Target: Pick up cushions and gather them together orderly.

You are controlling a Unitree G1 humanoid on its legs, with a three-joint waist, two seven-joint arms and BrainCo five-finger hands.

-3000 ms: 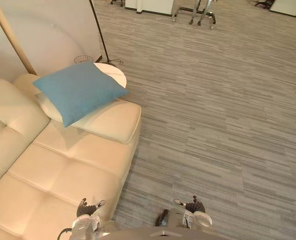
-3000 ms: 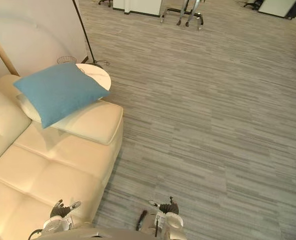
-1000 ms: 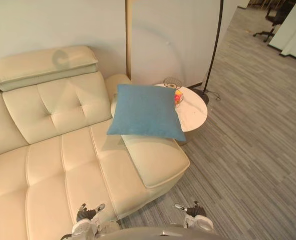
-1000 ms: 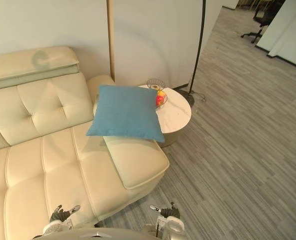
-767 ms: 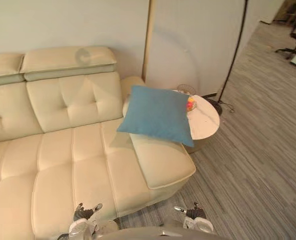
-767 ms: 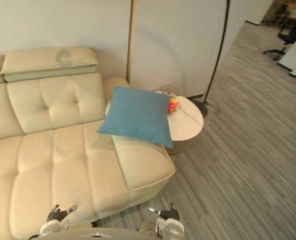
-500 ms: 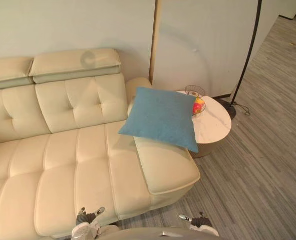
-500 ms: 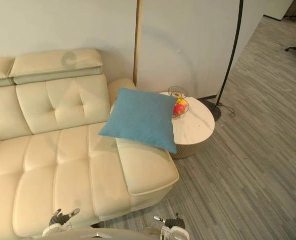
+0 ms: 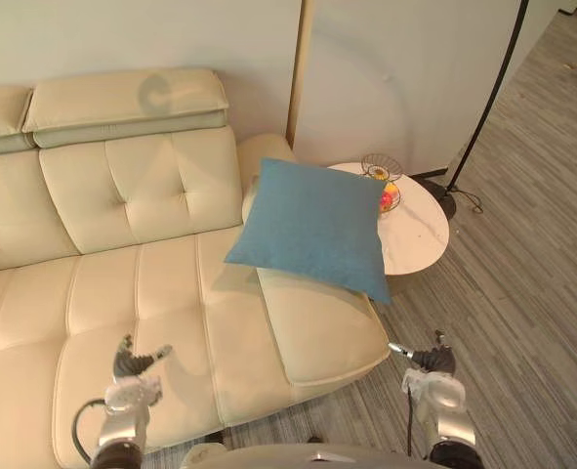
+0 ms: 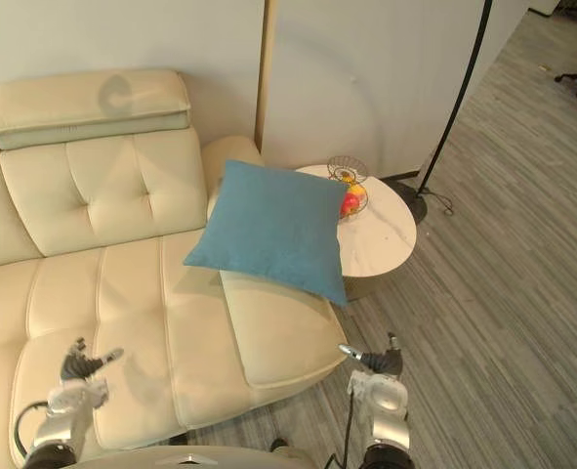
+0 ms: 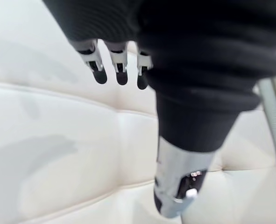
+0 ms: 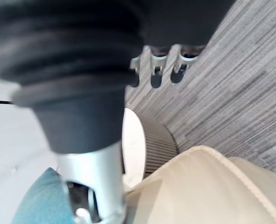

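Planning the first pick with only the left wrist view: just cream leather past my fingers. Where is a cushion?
Observer: A square blue fabric cushion lies tilted at the cream leather sofa's right end.
Operator: What's beside it?
Observer: A round white side table with a wire fruit basket on it.
Operator: And my other arm?
Observer: The right hand is open, over grey carpet off the sofa's front corner.

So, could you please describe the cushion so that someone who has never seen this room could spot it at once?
Find the cream tufted sofa against the wall and follow it to the end beside the round white side table. The cushion leans on that end's armrest, one corner jutting towards the table. It is square, teal-blue fabric, the only coloured piece among cream upholstery.
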